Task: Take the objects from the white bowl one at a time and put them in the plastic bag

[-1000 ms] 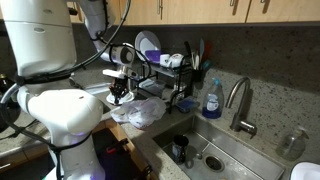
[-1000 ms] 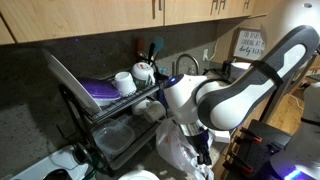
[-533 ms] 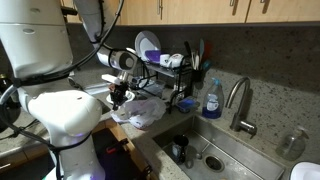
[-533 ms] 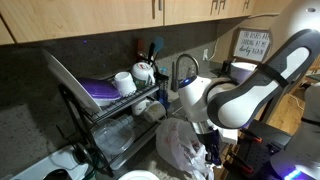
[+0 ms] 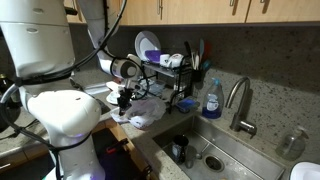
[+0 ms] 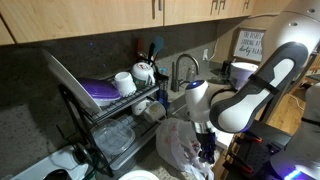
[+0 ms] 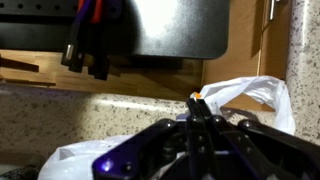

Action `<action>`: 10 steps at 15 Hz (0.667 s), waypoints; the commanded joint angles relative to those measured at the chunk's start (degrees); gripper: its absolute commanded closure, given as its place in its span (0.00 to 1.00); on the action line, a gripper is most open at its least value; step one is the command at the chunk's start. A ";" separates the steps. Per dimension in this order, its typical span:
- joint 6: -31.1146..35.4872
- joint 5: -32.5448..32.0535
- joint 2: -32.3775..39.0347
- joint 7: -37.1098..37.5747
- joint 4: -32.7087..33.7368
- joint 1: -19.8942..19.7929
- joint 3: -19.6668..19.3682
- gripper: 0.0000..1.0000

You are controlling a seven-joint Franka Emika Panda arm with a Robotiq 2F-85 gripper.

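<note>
1. The hand [image 7: 200, 110] is closed, its fingertips pinched together. In the wrist view a small orange speck shows at the tips; it is probably one item from the bowl, but I cannot tell what it is.
2. The plastic bag [image 7: 245, 95] lies crumpled on the bench [image 7: 90, 120], directly under and just ahead of the hand. The hand points down at it in both exterior views [image 5: 125, 103] [image 6: 207, 155], which suits a drop into the bag.
3. The bag's mouth is not clearly seen: the film [image 5: 148, 113] sits in loose shiny folds, so an item let go here could land on top of it, not inside.
4. The white bowl can be seen on the bench in the exterior views.
5. Beyond the hand, close behind the bag, stands a dish rack [image 5: 165, 78] holding plates and cups. A dark board by my base fills the top of the wrist view.
6. Farther off beyond the rack are a blue soap bottle [image 5: 212, 100], a faucet [image 5: 237, 98] and the sink [image 5: 215, 155], well apart from the hand and not in its way.
</note>
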 commanded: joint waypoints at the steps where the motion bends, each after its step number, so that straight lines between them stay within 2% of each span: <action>1: 3.48 1.91 3.06 2.66 1.82 -0.64 -0.49 0.96; 5: 5.42 0.89 6.27 6.31 4.53 -0.94 -1.53 0.96; 10: 8.02 -4.99 10.21 15.06 8.37 0.37 -4.27 0.96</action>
